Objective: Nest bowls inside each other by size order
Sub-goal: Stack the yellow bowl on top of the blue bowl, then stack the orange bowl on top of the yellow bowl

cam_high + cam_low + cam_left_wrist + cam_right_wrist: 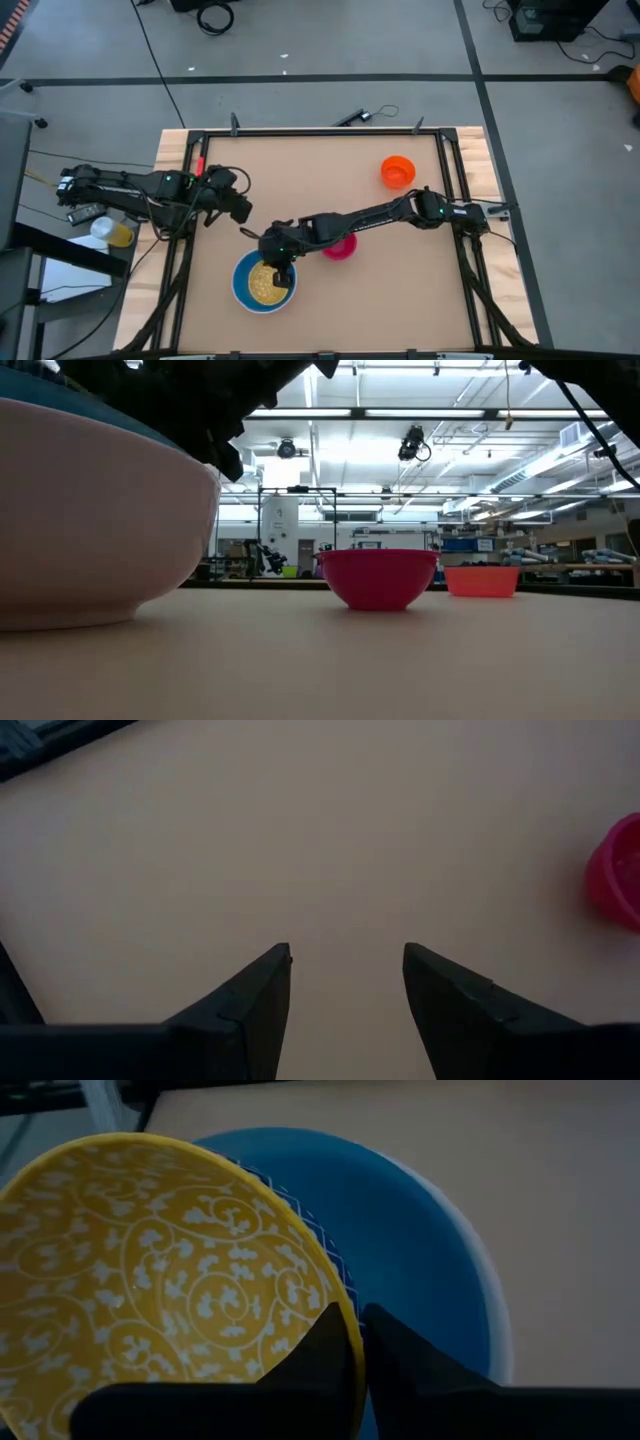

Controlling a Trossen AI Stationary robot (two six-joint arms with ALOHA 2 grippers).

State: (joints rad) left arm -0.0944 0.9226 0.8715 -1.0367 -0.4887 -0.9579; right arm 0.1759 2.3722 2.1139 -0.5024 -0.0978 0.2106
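The white bowl point(95, 525) filled the near left of the low view, standing on the table point(400, 660) closest to that camera. Seen from above, only its rim showed as a thin ring around the blue bowl point(244, 284) nested in it, near the table's front edge and left of centre. The yellow bowl point(150, 1280), patterned with white scrolls, sat tilted inside the blue bowl point(420, 1260), its raised rim near the blue bowl's wall. The right gripper point(283, 272) reached across the table to this stack; its fingers point(330, 1360) were pinched narrow on the yellow bowl's rim, one inside and one outside.

The magenta bowl point(340, 246) stood upright on the table just right of the stack, partly under the right arm point(370, 215); in the low view it point(378, 577) appeared at mid-table. The orange bowl point(397, 171) stood well apart, toward the far right of the table, and showed in the low view point(482, 580) just right of the magenta bowl and behind it.

The left gripper point(243, 209) hung over bare table to the upper left of the stack, holding nothing. Its fingers point(255, 1005) were spread moderately wide, with the magenta bowl point(618, 870) at the edge of its wrist view.
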